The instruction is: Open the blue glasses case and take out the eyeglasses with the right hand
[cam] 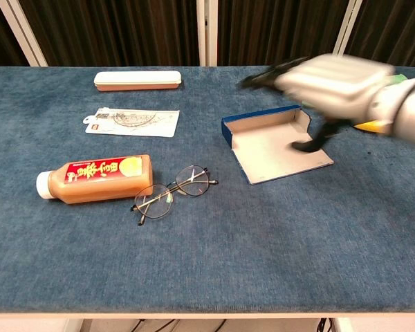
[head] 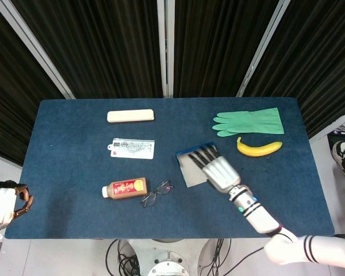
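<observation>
The blue glasses case [head: 190,171] [cam: 273,145] lies open and flat at mid-table, its beige lining bare. The eyeglasses [head: 156,194] [cam: 169,195] lie on the cloth to the case's left, right beside the bottle, with nothing touching them. My right hand [head: 217,169] [cam: 328,81] hovers above the case's right side, fingers stretched out toward the far edge and holding nothing; it is motion-blurred in the chest view. My left hand [head: 20,200] stays off the table's left front corner with fingers curled in on nothing.
A brown bottle [head: 125,188] [cam: 95,178] lies on its side left of the glasses. A printed card [head: 132,148] and a cream pencil box [head: 130,115] sit further back. A green rubber glove [head: 248,121] and a banana [head: 259,148] lie at the right.
</observation>
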You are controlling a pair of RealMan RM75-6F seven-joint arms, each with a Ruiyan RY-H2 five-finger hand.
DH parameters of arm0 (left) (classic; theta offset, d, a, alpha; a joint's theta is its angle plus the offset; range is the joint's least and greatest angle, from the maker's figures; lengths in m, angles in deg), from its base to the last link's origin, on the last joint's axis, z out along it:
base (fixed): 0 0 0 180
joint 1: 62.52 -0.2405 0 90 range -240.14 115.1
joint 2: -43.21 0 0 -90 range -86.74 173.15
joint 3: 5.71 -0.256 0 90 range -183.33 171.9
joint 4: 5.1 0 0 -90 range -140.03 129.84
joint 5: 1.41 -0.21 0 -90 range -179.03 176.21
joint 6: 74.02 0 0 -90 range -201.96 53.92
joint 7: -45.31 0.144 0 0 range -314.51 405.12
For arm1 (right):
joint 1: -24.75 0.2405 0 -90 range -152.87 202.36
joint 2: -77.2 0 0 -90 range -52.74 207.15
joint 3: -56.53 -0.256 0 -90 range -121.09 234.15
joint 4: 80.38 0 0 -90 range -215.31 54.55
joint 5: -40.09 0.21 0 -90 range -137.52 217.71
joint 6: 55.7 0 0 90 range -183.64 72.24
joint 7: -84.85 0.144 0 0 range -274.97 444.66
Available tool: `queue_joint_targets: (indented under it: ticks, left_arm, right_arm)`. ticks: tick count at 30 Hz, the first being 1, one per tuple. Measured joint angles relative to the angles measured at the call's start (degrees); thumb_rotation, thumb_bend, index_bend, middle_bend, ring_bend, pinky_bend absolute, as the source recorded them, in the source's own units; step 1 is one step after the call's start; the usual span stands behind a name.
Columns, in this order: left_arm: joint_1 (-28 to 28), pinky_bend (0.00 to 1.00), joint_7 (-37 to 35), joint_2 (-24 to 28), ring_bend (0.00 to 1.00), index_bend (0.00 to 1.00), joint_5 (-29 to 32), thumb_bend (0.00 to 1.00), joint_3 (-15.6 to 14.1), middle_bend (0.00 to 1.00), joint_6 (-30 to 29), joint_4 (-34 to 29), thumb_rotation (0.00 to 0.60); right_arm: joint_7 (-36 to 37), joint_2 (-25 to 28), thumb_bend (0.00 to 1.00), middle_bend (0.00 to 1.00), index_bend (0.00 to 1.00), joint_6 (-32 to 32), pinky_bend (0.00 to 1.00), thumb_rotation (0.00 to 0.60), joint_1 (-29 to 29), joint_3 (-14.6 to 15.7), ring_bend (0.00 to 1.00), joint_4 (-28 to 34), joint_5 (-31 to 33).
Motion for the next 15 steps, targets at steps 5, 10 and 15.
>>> queue_joint_targets:
  ticks: [5, 10, 15]
  left_arm:
    - [-0.09, 0.4, 0.58, -0.15, 0.43, 0.67, 0.11, 0.37, 0.04, 0.65, -0.19, -0.14, 0.6]
    - [-0.16, 0.4, 0.78, -0.21, 0.43, 0.67, 0.05, 0.37, 0.03, 0.65, -0.37, -0.13, 0.6]
    - [-0.24, 0.4, 1.1, -0.39, 0.43, 0.67, 0.04, 0.37, 0.05, 0.65, -0.57, -0.03, 0.6]
  right_arm:
    - [3.48, 9.02, 0.21, 0.09, 0.0, 11.74, 0.0, 0.6, -9.89, 3.2, 0.0, 3.89, -1.84]
    - [9.38, 13.28, 0.21, 0.09, 0.0, 22.79, 0.0, 0.6, -20.1, 6.94, 0.0, 5.33, -6.23]
    - [14.59, 14.74, 0.21, 0.09, 0.0, 30.58, 0.0, 0.6, -28.0, 9.37, 0.0, 4.33, -10.54]
